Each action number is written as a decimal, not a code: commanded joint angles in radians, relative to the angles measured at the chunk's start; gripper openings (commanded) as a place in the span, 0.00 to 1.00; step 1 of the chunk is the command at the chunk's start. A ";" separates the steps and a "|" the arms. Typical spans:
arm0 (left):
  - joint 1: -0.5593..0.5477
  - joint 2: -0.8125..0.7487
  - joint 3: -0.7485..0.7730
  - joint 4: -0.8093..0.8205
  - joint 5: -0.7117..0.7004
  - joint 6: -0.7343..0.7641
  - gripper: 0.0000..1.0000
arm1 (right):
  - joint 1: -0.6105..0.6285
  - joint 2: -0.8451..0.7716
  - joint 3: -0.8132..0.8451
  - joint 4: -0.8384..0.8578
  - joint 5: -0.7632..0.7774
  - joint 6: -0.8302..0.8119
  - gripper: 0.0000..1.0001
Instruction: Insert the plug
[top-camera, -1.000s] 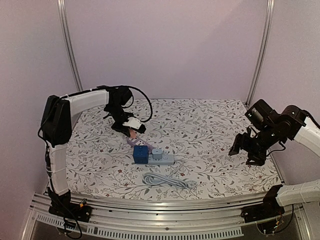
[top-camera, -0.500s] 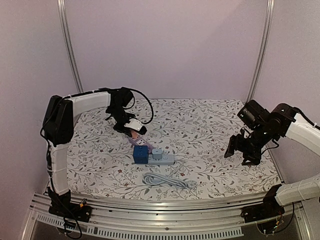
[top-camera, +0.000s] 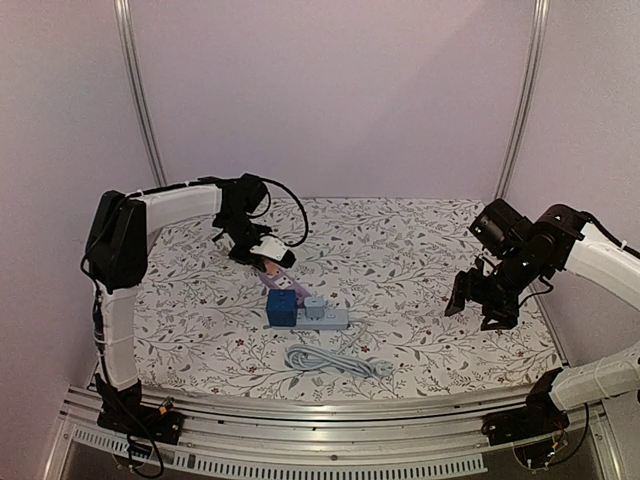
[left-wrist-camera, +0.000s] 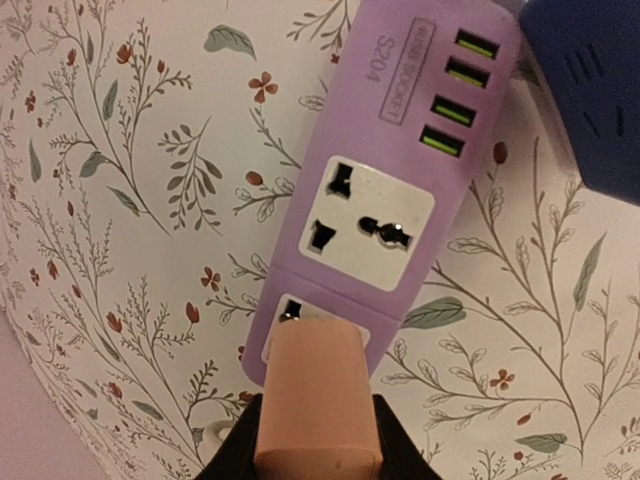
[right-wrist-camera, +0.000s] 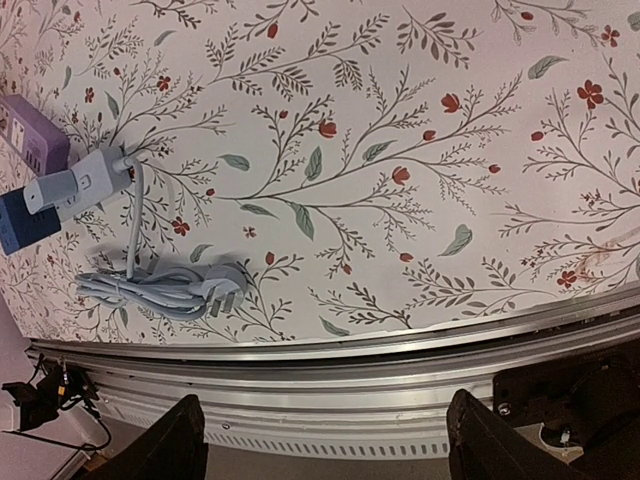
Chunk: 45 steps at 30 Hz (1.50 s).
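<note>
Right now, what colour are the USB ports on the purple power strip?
Green USB ports, four in a row; best seen in the left wrist view.

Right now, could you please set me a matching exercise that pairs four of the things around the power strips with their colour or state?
Column one:
1. plug
2. USB power strip
3. cube adapter
4. coiled cable

Column two:
A. blue
B. grey, lying loose
C. peach, held in the left claw
D. purple

Pairs: 1-C, 2-D, 3-A, 4-B.
</note>
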 joint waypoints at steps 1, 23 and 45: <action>-0.015 -0.037 -0.110 -0.018 -0.017 -0.054 0.00 | -0.004 0.006 0.017 0.029 -0.003 -0.010 0.82; -0.138 -0.220 -0.342 -0.177 -0.119 -0.747 0.00 | -0.004 -0.002 -0.026 0.185 -0.029 0.023 0.81; -0.163 -0.227 -0.180 -0.374 -0.147 -0.928 0.00 | -0.005 -0.103 -0.076 0.204 0.005 0.041 0.80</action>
